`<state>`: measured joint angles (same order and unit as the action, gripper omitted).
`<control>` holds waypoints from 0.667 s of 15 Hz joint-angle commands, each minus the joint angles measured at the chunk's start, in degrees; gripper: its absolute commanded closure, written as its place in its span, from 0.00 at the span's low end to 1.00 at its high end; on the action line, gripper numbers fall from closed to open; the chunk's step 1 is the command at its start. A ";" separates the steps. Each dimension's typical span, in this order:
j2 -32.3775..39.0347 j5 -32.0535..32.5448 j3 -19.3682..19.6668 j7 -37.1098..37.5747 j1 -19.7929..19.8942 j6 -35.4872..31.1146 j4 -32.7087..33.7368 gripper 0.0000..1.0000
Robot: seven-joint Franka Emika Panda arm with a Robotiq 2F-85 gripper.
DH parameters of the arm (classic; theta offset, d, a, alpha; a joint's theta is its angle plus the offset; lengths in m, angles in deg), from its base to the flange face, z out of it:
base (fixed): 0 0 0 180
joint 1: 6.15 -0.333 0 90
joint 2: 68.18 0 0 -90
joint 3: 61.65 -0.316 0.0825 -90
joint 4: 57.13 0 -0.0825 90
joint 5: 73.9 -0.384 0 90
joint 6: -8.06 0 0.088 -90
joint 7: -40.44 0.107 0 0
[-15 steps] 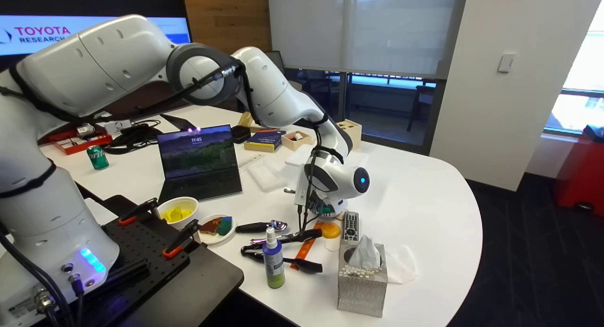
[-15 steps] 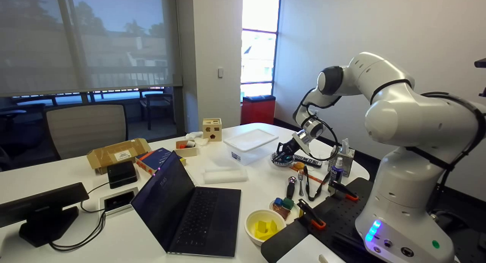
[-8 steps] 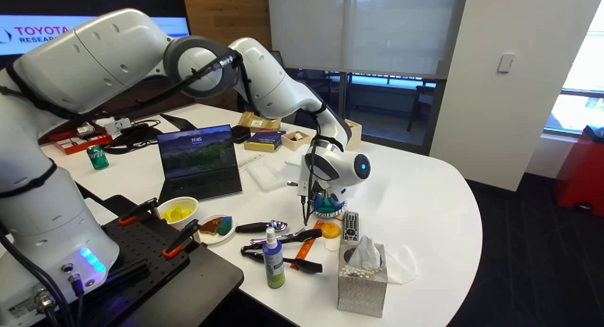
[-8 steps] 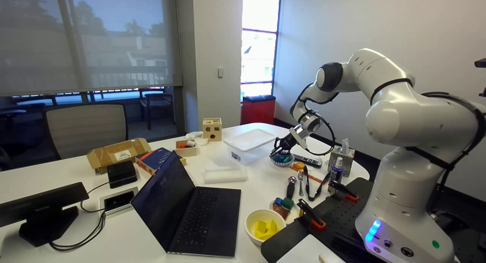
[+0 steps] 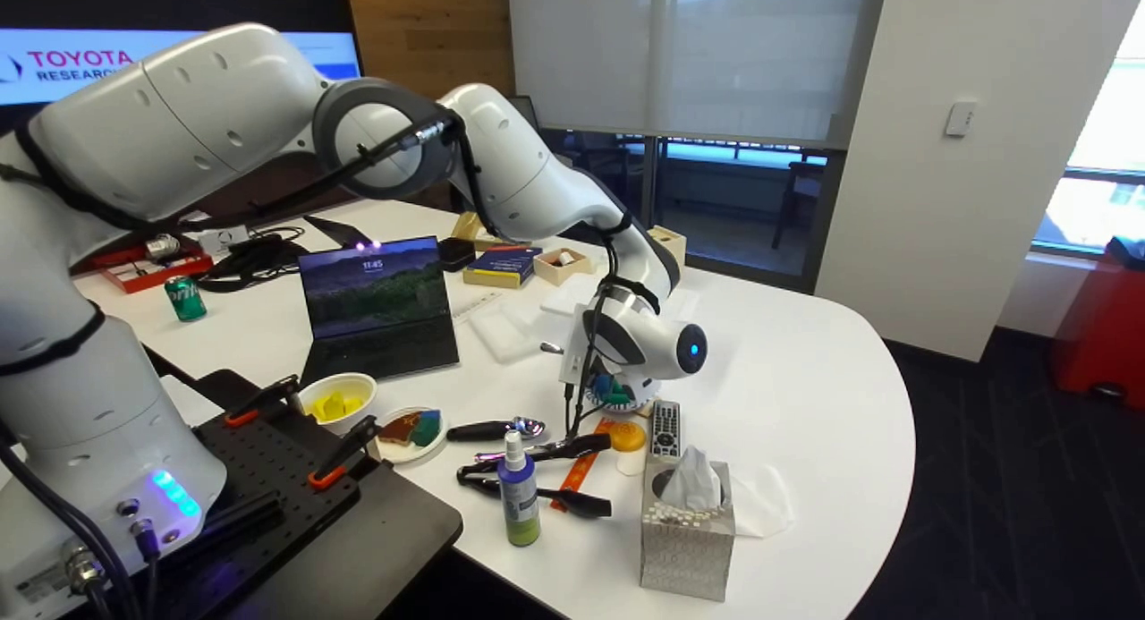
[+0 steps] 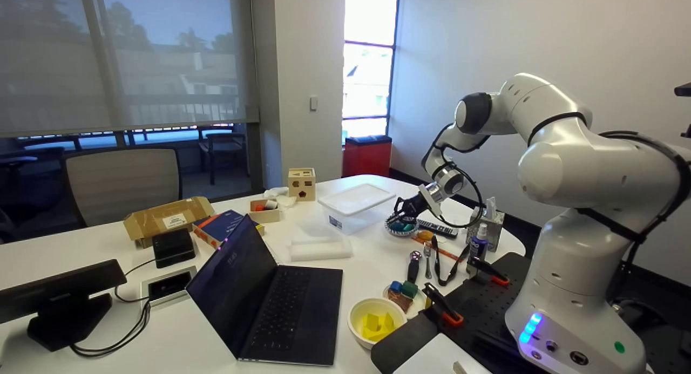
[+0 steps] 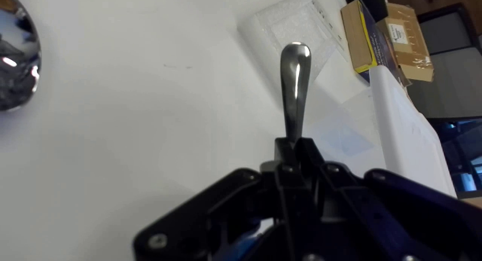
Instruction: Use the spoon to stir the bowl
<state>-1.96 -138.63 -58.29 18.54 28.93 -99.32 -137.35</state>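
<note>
The teal bowl with a striped outside stands on the table in both exterior views [image 5: 601,406] [image 6: 399,234], partly hidden behind my wrist in one of them. It has green and blue content. My gripper [image 7: 295,143] is shut on the metal spoon, whose handle [image 7: 296,76] sticks out past the fingertips in the wrist view. The handle's end [image 5: 551,347] also shows in an exterior view. My gripper [image 6: 393,221] is tilted low over the bowl. The spoon's scoop end is hidden, so I cannot tell if it touches the bowl's content.
A lidded plastic box [image 6: 356,209] stands beside the bowl. A remote [image 5: 665,428], orange-topped pot [image 5: 627,437], tongs [image 5: 581,504], scoop [image 5: 496,429], spray bottle [image 5: 520,495] and tissue box [image 5: 687,535] lie or stand nearby. A laptop [image 5: 380,311] is farther off.
My gripper rose above the bowl half a second ago, showing more of it, and is now lower again, nearer the bowl. The bowl has not visibly moved. The spoon stays held.
</note>
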 commanded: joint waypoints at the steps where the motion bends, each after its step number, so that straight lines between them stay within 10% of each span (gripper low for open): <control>1: 1.69 -2.71 -0.70 0.00 2.13 4.59 1.15 0.98; 10: 1.72 -3.18 2.10 2.40 0.40 3.27 -0.10 0.98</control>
<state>0.77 -140.65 -57.60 18.83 30.92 -94.09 -137.25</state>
